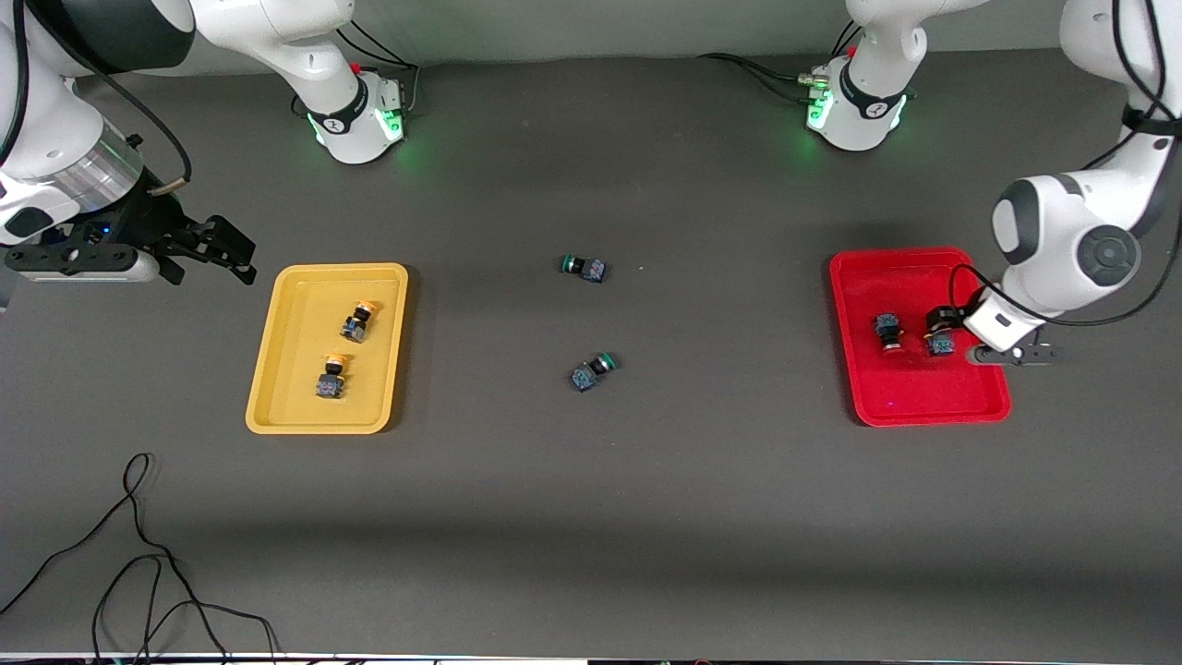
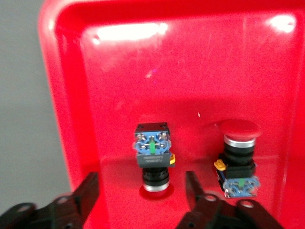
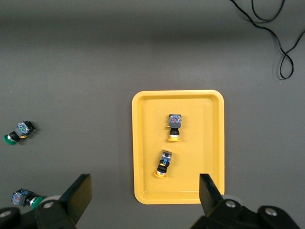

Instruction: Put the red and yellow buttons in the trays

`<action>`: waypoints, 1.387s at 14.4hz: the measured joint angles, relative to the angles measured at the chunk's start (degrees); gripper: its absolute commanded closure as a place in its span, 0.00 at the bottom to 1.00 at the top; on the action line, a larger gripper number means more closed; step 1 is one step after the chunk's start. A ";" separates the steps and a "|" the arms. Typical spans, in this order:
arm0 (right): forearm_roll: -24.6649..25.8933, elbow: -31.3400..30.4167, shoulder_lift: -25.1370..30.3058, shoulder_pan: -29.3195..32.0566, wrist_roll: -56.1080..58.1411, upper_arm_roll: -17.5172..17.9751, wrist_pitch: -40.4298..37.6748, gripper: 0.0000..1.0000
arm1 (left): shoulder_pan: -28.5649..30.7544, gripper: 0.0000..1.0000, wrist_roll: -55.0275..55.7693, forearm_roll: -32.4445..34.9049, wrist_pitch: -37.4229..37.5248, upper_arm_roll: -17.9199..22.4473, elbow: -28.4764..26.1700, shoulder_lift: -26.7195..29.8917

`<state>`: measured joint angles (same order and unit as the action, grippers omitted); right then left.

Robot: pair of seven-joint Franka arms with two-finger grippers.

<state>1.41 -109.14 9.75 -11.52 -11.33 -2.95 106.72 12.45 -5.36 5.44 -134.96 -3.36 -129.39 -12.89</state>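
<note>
Both red buttons lie in the red tray [image 1: 923,406]; the release could still be spoiled.

The left gripper [image 2: 143,191] is spread empty, low over one red button [image 2: 152,157]; its neighbour [image 2: 239,157] at 3 o'clock could be clipped on withdrawal. The right gripper [image 3: 143,195] waits open beside the yellow tray [image 3: 143,143], its yellow buttons [image 3: 174,126] seated.

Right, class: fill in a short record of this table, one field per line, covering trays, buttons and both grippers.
yellow tray: holds two yellow buttons, lying apart
red tray: holds two red buttons, side by side
green buttons: on the bare table between the trays
left gripper: open, low over the red tray
right gripper: open, waiting above the table beside the yellow tray
</note>
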 measured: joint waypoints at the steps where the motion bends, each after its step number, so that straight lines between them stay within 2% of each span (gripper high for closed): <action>1: 0.00 0.18 0.01 -0.26 0.00 0.06 -0.23 0.00 | 0.00 0.00 -0.19 0.00 5.42 -0.15 3.73 0.50; 2: 0.00 0.42 0.02 -0.47 0.00 0.13 -1.10 0.00 | -0.01 0.00 -0.65 -0.02 13.06 -0.44 9.21 1.33; 4: 0.00 0.45 0.03 -0.58 0.00 0.14 -1.59 0.00 | -0.08 0.00 -1.62 -0.21 23.69 -0.92 17.39 2.47; 6: 0.00 0.45 0.03 -0.58 0.00 0.13 -1.78 0.00 | -0.15 0.00 -2.02 -1.05 31.60 -1.95 24.25 3.68; 8: 0.00 0.45 0.03 -0.58 0.00 -0.13 -1.78 0.00 | -0.24 0.00 -2.05 -1.54 36.49 -3.79 28.33 4.92; 11: 0.00 0.45 0.02 -0.54 0.00 -0.53 -0.95 0.00 | -1.37 0.00 -2.00 -2.38 39.62 -5.50 30.77 7.34; 16: 0.02 0.45 -0.85 0.22 0.01 -0.73 0.11 0.00 | -8.42 0.00 0.80 -4.66 41.71 -1.33 30.92 11.15; 20: 0.01 0.50 -1.10 -0.09 0.01 -0.61 -0.89 0.00 | -9.82 0.00 3.41 -5.20 44.01 -0.91 30.95 12.38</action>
<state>1.42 -108.63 8.65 -11.61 -11.32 -3.55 105.83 2.63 -1.95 0.24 -90.95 -4.27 -98.43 -0.52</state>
